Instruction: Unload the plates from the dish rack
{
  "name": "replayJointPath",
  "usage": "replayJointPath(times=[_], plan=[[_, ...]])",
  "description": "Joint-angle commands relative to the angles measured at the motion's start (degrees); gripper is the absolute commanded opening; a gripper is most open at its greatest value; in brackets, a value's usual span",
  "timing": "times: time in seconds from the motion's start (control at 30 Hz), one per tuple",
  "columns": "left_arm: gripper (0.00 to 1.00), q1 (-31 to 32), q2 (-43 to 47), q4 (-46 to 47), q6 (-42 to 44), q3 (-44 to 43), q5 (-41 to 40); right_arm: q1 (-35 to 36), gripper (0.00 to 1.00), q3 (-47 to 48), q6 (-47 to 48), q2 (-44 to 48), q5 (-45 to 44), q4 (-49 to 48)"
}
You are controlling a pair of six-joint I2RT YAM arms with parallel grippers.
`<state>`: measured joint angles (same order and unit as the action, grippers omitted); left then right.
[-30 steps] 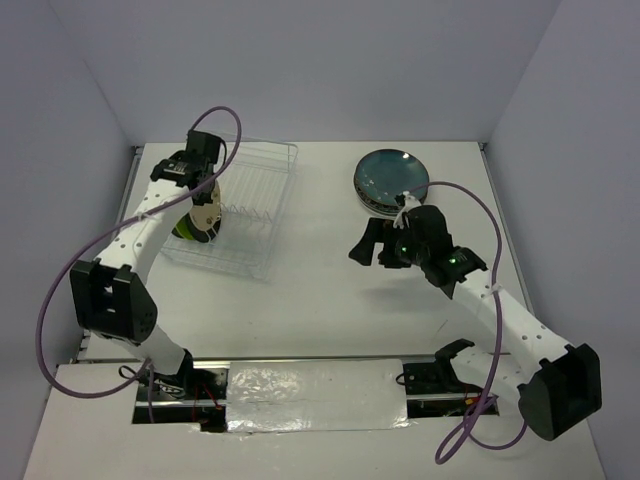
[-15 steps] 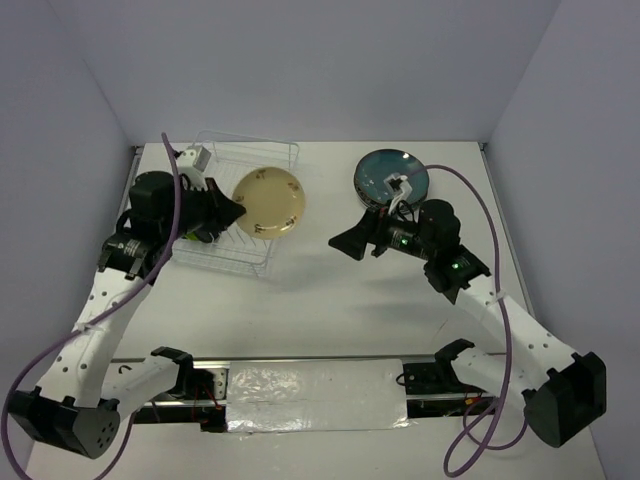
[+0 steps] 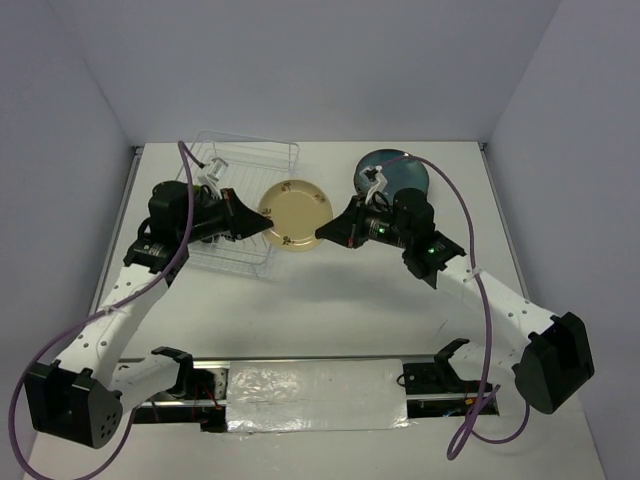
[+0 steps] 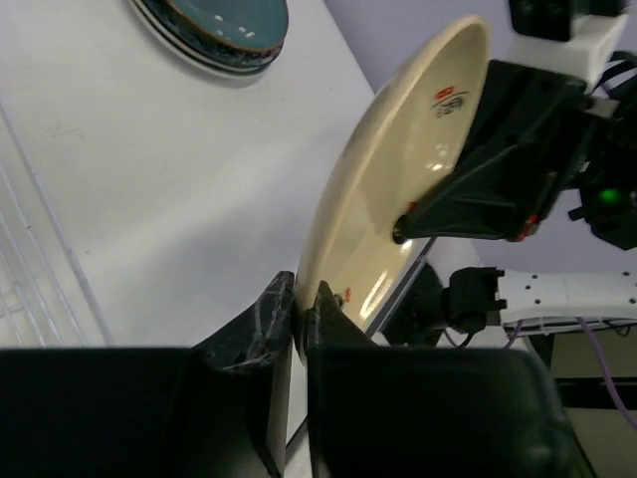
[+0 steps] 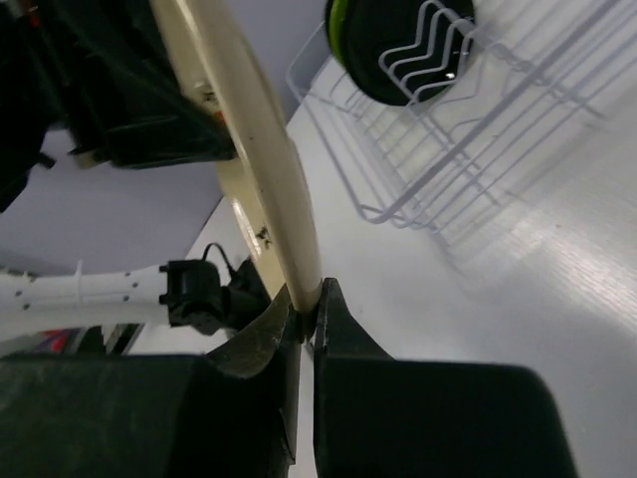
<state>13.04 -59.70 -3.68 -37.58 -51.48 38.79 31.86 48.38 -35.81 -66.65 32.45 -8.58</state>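
A cream plate [image 3: 295, 215] with small brown marks hangs tilted above the table, between the dish rack [image 3: 262, 150] and the plate stack. My left gripper [image 3: 262, 225] pinches its left rim, and the wrist view shows the plate's edge [image 4: 398, 189] wedged between that gripper's [image 4: 302, 299] fingers. On the opposite rim my right gripper [image 3: 322, 232] is shut, the plate's edge [image 5: 254, 129] sitting between its [image 5: 307, 299] jaws. A small black plate with a green rim [image 5: 398, 40] stands upright in the wire rack [image 5: 468, 149].
A stack of plates topped by a large dark teal one [image 3: 400, 175] lies at the back right of the table, also visible as the teal stack [image 4: 224, 30] in the left wrist view. Purple cables loop over both arms.
The left arm lifted the cream plate out of the rack and carried it rightward. The right gripper moved left from near the stack and shut on the plate's other rim.
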Motion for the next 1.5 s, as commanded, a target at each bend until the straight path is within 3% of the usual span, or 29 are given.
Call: replayJointPath(times=[0.0, 0.03, 0.1, 0.13, 0.17, 0.2, 0.23, 0.3, 0.53, 0.83, 0.93, 0.97, 1.0, 1.07, 1.13, 1.17, 1.3, 1.47], plan=[[0.2, 0.41, -0.32, 1.6, -0.92, -1.78, 5.52, -0.39, 0.0, 0.84, -1.27, 0.03, -6.51, -5.3], [0.23, 0.5, -1.02, 0.96, 0.48, -1.86, 5.25, -0.39, 0.0, 0.75, -1.54, -0.06, -6.61, -5.57], [0.42, 0.58, -1.9, -3.75, 2.15, -2.74, 1.85, -0.48, 0.0, 0.14, -2.5, -0.14, -8.0, -5.14], [0.69, 0.67, -2.69, -7.27, 5.12, -4.05, -1.4, -0.74, 0.0, -0.21, -3.12, -0.14, -8.97, -4.78], [0.83, 0.76, -2.96, -11.04, 6.54, -5.28, -5.69, -1.0, 0.0, -1.17, -4.78, 0.03, -10.55, -3.56], [0.96, 0.76, -2.88, -17.26, 7.78, -7.82, -14.96, -1.88, 0.0, -1.79, -5.84, -0.06, -13.52, -0.77], [1.0, 0.76, -2.79, -20.11, 9.79, -9.23, -19.93, -2.76, 0.0, -2.58, -6.8, -0.14, -14.42, 0.22], [0.99, 0.76, -2.53, -27.3, 11.56, -13.37, -35.0, -5.22, 0.0, -5.74, -9.97, -0.84, -15.57, 1.9], [1.0, 0.5, -7.0, -38.66, 14.38, -24.0, -60.72, -11.9, 0.0, -12.34, -8.94, -8.48, -11.98, 2.51], [0.99, -1.52, -12.45, -38.77, 17.01, -27.7, -65.33, -14.63, 0.06, -10.68, -3.13, -21.22, -7.22, 5.06], [0.99, -1.87, -13.95, -38.77, 18.07, -27.71, -65.24, -15.42, 0.24, -10.76, -2.25, -22.38, -8.1, 6.72], [0.99, -2.05, -14.47, -38.42, 18.77, -27.53, -64.81, -15.94, 0.38, -10.94, -2.24, -22.03, -9.32, 6.99], [0.99, -2.14, -14.56, -38.33, 19.04, -27.36, -64.37, -16.21, 0.46, -11.37, -2.33, -21.33, -9.77, 7.08], [0.97, -2.31, -14.74, -37.19, 19.65, -26.39, -63.92, -16.56, 0.63, -12.43, -2.51, -17.66, -13.61, 8.48], [0.95, -2.49, -14.92, -36.48, 20.27, -25.6, -64.01, -16.56, 0.69, -12.87, -2.86, -13.87, -17.66, 13.47], [0.93, -2.84, -15.44, -36.22, 20.7, -25.6, -64.1, -16.56, 0.81, -12.44, -3.03, -9.5, -22.55, 15.33], [0.84, -3.72, -18.42, -36.13, 22.2, -26.21, -63.74, -16.21, 0.83, -10.77, -1.99, 2.21, -29.17, 23.07], [0.71, -4.07, -25.79, -38.06, 23.08, -30.6, -67.43, -14.55, 0.83, -7.52, 0.92, 11.97, -30.86, 29.75]])
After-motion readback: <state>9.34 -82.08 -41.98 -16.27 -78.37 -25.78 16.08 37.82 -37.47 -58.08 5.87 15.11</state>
